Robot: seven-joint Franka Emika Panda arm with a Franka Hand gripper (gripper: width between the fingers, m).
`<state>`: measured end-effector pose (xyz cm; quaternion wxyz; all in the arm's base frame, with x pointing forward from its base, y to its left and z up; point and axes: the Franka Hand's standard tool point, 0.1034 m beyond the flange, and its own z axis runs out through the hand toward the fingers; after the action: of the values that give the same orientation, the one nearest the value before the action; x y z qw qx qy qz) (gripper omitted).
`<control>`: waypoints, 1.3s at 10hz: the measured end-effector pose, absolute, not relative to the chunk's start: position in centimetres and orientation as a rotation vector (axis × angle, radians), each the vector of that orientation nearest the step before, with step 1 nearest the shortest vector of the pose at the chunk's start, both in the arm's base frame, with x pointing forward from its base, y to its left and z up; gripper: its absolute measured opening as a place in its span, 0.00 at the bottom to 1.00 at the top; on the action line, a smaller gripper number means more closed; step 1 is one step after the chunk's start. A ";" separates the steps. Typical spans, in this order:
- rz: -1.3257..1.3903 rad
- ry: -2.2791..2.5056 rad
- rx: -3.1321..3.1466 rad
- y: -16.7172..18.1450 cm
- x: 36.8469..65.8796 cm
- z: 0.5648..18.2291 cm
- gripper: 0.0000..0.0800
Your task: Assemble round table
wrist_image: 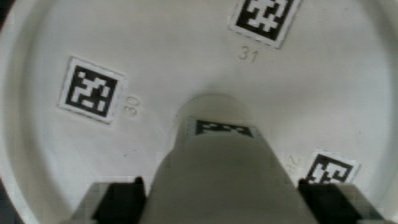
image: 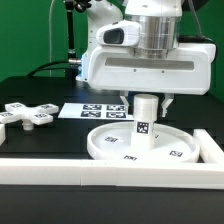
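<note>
Gripper (image: 146, 102) tight around upright post (image: 146, 124) at disc (image: 104, 142) centre, rim well apart all round.

Behind, a flat green backdrop (image: 25, 30), evenly lit. Below it, a matte black counter (image: 45, 140), edged at the front by a long white rail (image: 60, 178). Lying flat on the counter toward the back, the marker board (image: 92, 111). Soft light, faint shadows only.
</note>
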<state>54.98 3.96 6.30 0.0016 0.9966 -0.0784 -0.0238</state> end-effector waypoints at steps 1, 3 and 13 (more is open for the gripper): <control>-0.075 -0.301 3.124 4.0 55.0 6.3 0.51; -0.078 -0.344 3.123 4.0 54.9 6.2 0.61; -0.062 0.063 3.171 0.4 51.3 9.7 0.81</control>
<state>51.27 0.43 9.66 -0.0152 0.9995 0.0200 -0.0196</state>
